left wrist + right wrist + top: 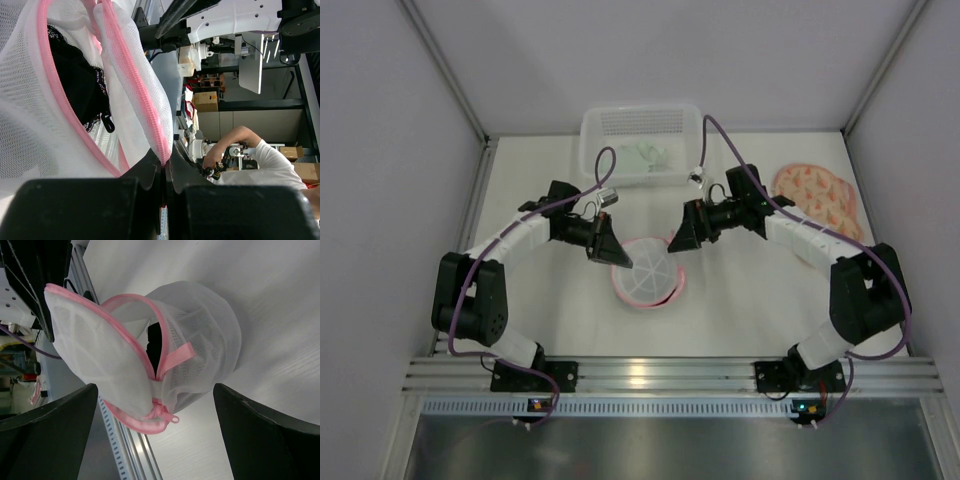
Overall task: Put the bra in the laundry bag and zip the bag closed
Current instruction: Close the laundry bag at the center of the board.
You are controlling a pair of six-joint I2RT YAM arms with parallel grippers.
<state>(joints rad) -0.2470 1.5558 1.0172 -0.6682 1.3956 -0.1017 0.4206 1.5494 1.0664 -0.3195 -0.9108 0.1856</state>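
Zipper pull (167, 415) sits dead ahead of wide-open right gripper (155, 388); left gripper (165, 167) clamped on laundry bag (135, 65) pink rim.

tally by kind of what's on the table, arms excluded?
laundry bag: 1
bra, black, inside the bag: 1
plastic bin: 1 (contents too unclear to count)
patterned cloth: 1
Total: 4

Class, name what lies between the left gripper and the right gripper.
The round white mesh laundry bag with pink zipper trim lies between left gripper and right gripper; the top view shows it.
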